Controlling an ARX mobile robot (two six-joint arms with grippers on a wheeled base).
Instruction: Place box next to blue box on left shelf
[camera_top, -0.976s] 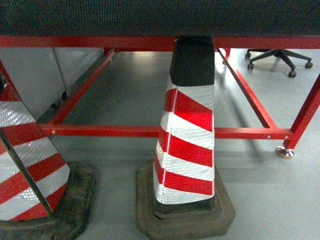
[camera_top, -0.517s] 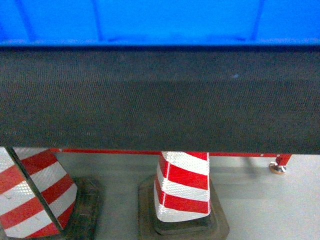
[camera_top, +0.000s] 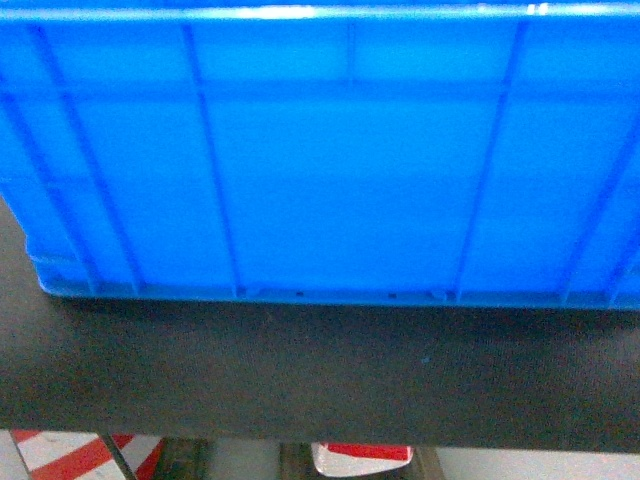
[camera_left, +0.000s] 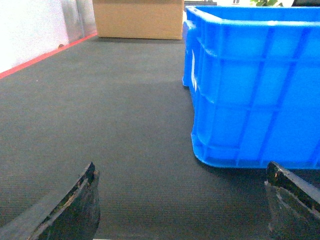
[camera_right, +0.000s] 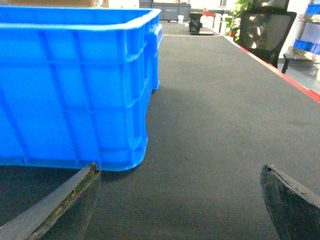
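Probably a workshop (traffic cone (camera_top: 362, 457), red-edged bench (camera_left: 100, 130))

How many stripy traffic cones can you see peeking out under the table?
2. One red-and-white cone shows at the head view's bottom left, the other cone at the bottom middle. The black tabletop hides most of both, maybe more.

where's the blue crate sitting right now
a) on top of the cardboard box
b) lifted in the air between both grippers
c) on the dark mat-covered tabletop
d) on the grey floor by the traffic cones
c: the blue crate rests with its base flat on the dark tabletop, and both wrist views show the left gripper and right gripper open and holding nothing, short of its corners.
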